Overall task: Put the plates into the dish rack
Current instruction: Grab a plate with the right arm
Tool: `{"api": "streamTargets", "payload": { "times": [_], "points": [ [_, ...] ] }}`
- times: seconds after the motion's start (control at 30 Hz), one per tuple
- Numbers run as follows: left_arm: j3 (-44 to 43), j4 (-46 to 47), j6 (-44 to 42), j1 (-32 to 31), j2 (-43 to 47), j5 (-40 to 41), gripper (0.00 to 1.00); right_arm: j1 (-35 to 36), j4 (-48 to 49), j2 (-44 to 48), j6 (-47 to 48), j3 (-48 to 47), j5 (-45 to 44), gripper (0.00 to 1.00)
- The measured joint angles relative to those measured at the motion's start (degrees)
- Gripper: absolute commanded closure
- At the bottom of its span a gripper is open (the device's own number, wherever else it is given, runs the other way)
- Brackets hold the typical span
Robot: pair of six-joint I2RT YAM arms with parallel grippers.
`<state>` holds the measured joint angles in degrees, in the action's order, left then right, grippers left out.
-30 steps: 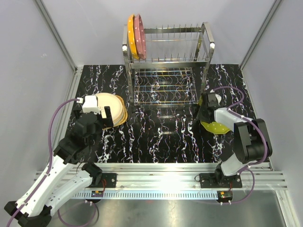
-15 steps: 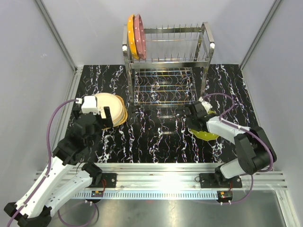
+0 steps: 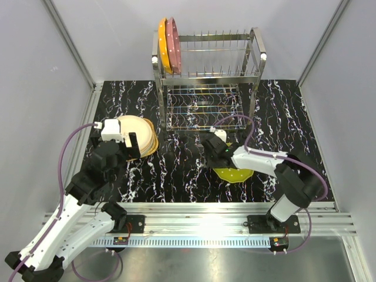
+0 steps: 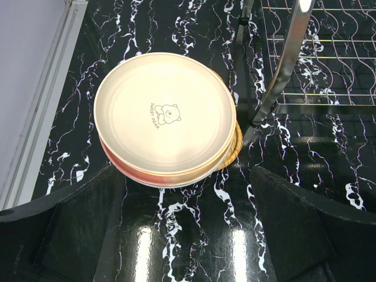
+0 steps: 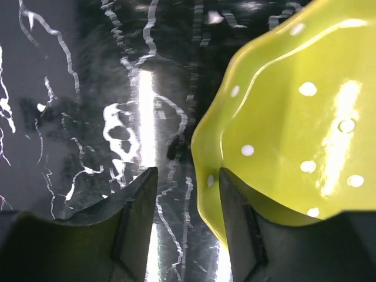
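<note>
Part open, the right gripper [image 5: 183, 187] is at the lime-green plate's [image 3: 233, 174] rim, in front of the dish rack [image 3: 205, 59]; next it likely needs lifting and uprighting between free prongs.

Built of glossy white shells over matte black joint housings, alike on the left arm [image 3: 64, 226] and the right arm [image 3: 258, 160]; bolted down on flat black base plates [image 3: 132, 223]; trailed by a thin purple cable [image 3: 66, 154] on the left, arched over by a second purple cable [image 3: 235, 116] on the right; capped with a boxy white wrist block [image 3: 110, 129]; tipped with broad, dull black fingers [image 4: 70, 235] on the left gripper [image 4: 188, 235], with blurred dark grey fingers [image 5: 138, 217] on the right gripper [image 5: 187, 217].
</note>
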<state>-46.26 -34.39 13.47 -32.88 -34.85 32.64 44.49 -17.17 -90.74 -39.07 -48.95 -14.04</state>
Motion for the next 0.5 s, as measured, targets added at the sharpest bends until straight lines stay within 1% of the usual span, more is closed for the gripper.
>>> {"api": "streamTargets", "payload": {
  "times": [0.07,0.1,0.17,0.33,0.5],
  "points": [
    [0.0,0.0,0.0,0.0,0.0,-0.07,0.01,1.29,-2.25,-2.71,1.46,-3.34,-0.48,0.46],
    [0.0,0.0,0.0,0.0,0.0,-0.09,0.01,1.73,-3.41,-3.89,2.05,-4.83,-0.74,0.48],
    [0.0,0.0,0.0,0.0,0.0,-0.11,0.01,2.21,-5.29,-5.33,2.84,-6.64,-1.66,0.49],
    [0.0,0.0,0.0,0.0,0.0,-0.15,0.01,2.23,-8.59,-5.75,3.3,-7.41,-3.45,0.55],
    [0.0,0.0,0.0,0.0,-0.02,-0.42,0.01,2.45,-11.34,-7.23,3.26,-9.11,-6.14,0.55]
  ]
}}
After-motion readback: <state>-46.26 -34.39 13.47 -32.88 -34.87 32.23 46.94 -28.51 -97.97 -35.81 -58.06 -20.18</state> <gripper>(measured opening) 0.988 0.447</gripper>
